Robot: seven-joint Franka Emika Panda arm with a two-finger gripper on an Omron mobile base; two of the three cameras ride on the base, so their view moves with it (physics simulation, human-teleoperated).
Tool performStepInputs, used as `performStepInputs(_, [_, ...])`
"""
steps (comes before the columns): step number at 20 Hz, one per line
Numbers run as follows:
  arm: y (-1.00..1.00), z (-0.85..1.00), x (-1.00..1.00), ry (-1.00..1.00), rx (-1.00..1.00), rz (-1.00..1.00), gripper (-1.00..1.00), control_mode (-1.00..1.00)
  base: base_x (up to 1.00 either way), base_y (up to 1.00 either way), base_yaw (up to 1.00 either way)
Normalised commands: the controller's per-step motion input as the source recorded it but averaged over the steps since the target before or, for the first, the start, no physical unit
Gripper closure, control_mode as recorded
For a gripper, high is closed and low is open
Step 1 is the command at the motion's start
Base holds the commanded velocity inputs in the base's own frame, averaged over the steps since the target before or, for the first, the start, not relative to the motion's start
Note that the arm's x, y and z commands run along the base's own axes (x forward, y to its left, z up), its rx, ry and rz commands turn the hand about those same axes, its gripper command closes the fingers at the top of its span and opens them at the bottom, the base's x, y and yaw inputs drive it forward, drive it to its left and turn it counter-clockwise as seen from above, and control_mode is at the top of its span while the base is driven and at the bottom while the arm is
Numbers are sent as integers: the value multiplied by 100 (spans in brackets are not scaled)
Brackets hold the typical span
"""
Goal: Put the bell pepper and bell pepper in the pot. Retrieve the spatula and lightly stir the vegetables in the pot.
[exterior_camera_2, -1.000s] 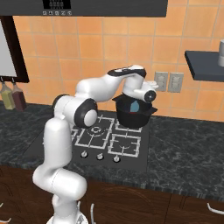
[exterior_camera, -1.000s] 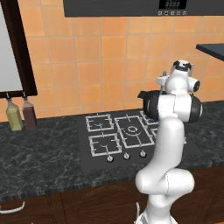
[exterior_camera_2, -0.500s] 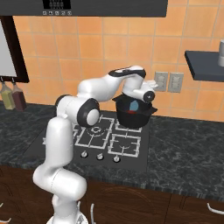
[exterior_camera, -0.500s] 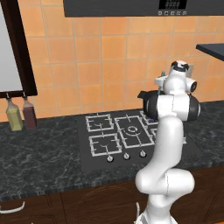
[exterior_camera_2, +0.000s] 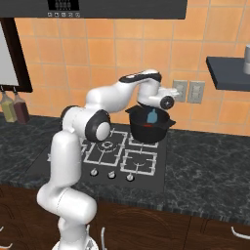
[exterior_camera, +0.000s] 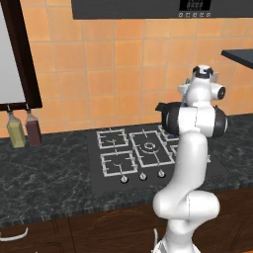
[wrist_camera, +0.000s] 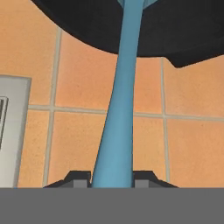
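Gripper (wrist_camera: 112, 179) closed on the handle of the light-blue spatula (wrist_camera: 119, 113), dark fingertips (wrist_camera: 76, 178) pressed to either side of it. Beyond the hand, handle rising into the black pot (exterior_camera_2: 148, 128); blue head standing inside, above something red at the pot bottom. Pot set on the rear right burner of the stove (exterior_camera_2: 105, 156). Behind, orange tiled wall (exterior_camera_2: 102, 58).

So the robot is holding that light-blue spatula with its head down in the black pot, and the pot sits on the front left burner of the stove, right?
Nearly. The gripper does hold the light-blue spatula with its head down in the black pot, but the pot stands on the back right burner of the stove, near the tiled wall, not on the front left one. The right base view shows this.
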Motion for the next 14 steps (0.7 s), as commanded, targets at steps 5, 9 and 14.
performStepInputs(5, [-32, 18, 0, 0, 0, -11, 100, -100, 0, 0, 0])
performStepInputs(9, [-7, 0, -2, 1, 0, -5, 100, -100, 0, 0, 0])
performStepInputs(14, [10, -8, -28, 0, 0, 0, 100, -100, 0, 0, 0])
